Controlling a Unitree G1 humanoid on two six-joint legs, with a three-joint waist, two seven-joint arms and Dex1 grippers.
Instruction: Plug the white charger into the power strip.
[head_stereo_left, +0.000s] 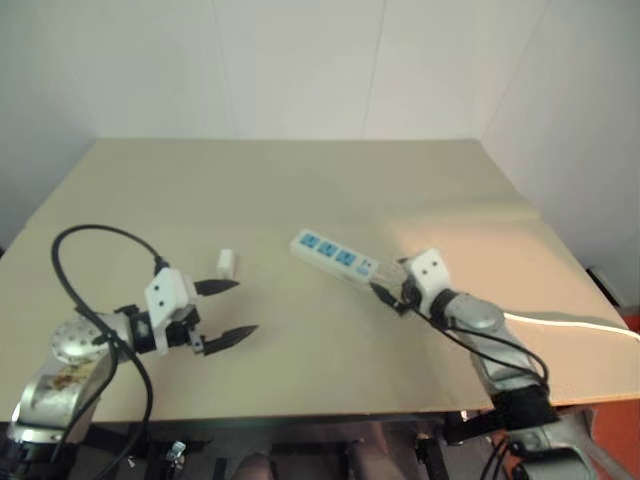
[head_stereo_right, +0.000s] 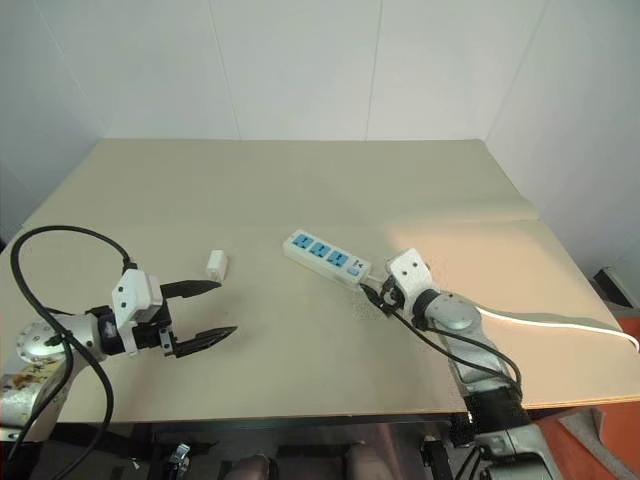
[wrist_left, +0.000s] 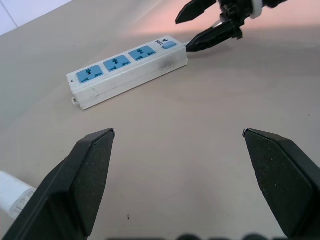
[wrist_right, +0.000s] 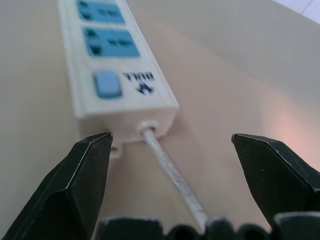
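My right hand (head_stereo_right: 374, 293) spread wide at the power strip (head_stereo_right: 326, 256) switch end, left hand (head_stereo_right: 215, 309) gaping, empty, near the white charger (head_stereo_right: 216, 264), open bench (head_stereo_right: 300, 190) beyond the strip

We see a bare test room: a plain beige table (head_stereo_right: 300, 180) set into a corner of blank white walls (head_stereo_right: 300, 60).
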